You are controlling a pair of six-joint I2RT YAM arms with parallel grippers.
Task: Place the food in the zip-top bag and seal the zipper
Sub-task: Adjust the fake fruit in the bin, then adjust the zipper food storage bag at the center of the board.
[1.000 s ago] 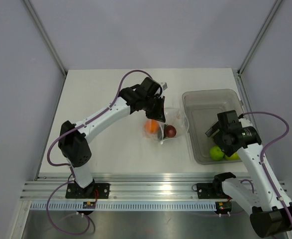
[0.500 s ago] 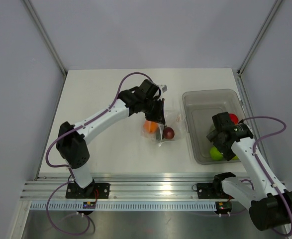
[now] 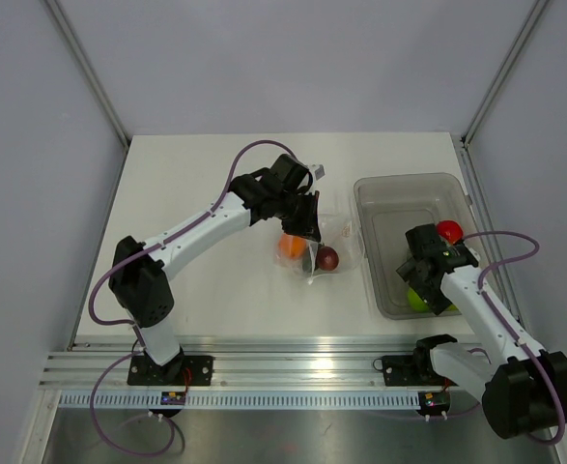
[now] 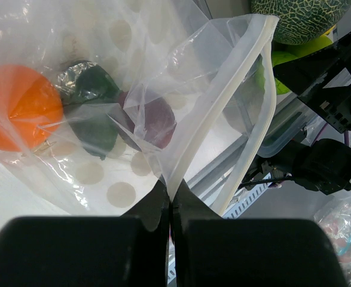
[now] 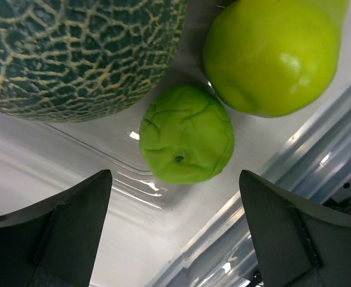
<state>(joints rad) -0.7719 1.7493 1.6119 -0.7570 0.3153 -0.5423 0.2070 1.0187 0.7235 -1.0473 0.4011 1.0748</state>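
Observation:
The zip-top bag (image 3: pixel 333 242) lies at mid table with an orange (image 3: pixel 291 246), a dark green fruit and a dark red plum (image 3: pixel 328 257) inside. My left gripper (image 3: pixel 307 220) is shut on the bag's zipper rim (image 4: pixel 223 113) and holds the mouth open; its jaws (image 4: pixel 171 200) pinch one lip. Orange (image 4: pixel 20 107) and plum (image 4: pixel 157 122) show through the plastic. My right gripper (image 3: pixel 415 280) is open, low inside the grey tub (image 3: pixel 399 186), its jaws (image 5: pixel 178 221) just short of a small wrinkled green round (image 5: pixel 187 134). A netted melon (image 5: pixel 79 54) and a larger green fruit (image 5: pixel 271 54) lie beyond.
A red fruit (image 3: pixel 448 230) lies in the tub beside my right wrist. The tub's walls close in around the right gripper. The metal rail (image 3: pixel 293 353) runs along the near table edge.
My right gripper has moved down in the tub towards the green fruits, uncovering the red fruit. The left gripper shifted the bag slightly, then held still.

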